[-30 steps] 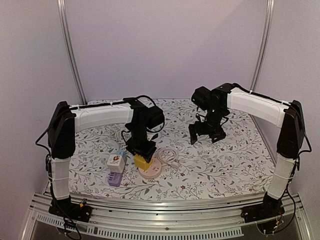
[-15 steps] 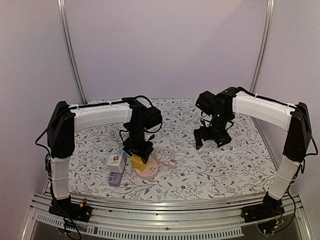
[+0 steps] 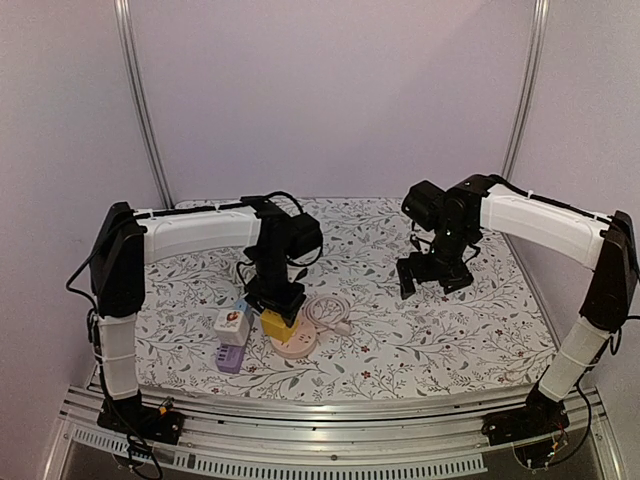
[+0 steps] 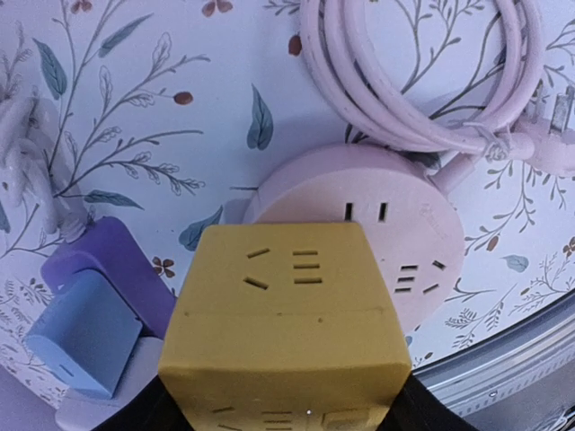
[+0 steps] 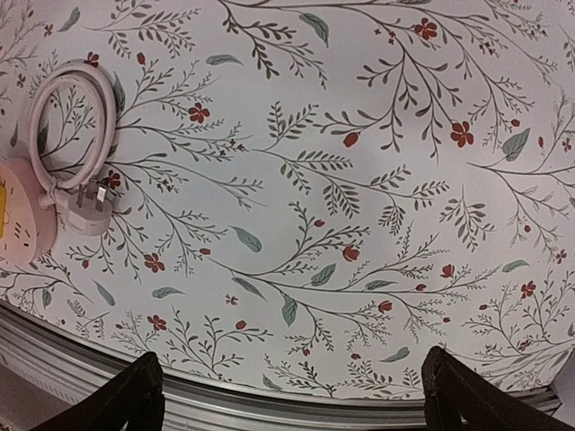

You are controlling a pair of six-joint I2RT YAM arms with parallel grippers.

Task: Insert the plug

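Note:
My left gripper (image 3: 277, 314) is shut on a yellow cube-shaped plug (image 3: 278, 326), gripping its two sides. In the left wrist view the yellow plug (image 4: 286, 305) fills the lower middle and overlaps the near left part of the round pink socket block (image 4: 409, 229); whether they touch is hidden. The pink socket block (image 3: 303, 343) lies on the flowered table with its coiled pink cable (image 3: 335, 312). My right gripper (image 3: 433, 276) hangs open over bare tablecloth at the right, holding nothing, and its dark fingertips (image 5: 135, 395) frame only cloth.
A purple power strip (image 3: 231, 358) with a blue adapter (image 4: 76, 337) and a white cube (image 3: 230, 324) lies left of the socket block. The pink cable's own plug (image 5: 90, 211) rests beside its coil. A metal rail (image 3: 330, 408) edges the table's near side.
My left gripper has shifted slightly left with the yellow plug over the socket block. The right arm has swung to the right, away from the middle, still open.

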